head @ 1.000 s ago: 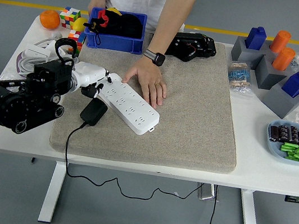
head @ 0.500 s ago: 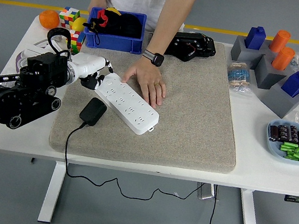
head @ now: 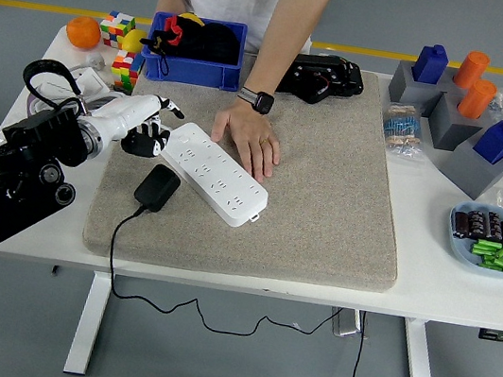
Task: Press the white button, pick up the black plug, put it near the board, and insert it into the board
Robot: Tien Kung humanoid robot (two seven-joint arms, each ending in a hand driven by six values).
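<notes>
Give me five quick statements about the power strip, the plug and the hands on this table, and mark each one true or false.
1. The black plug lies on the mat, not in the power strip. True.
2. The left hand holds the plug. False: it is by the strip's left end, holding nothing.
3. A person's hand rests flat against the strip's far side. True.
4. The orange sits in the blue bin. False: it lies on the table left of the bin.
5. The plug's cord hangs over the table's near edge. True.
</notes>
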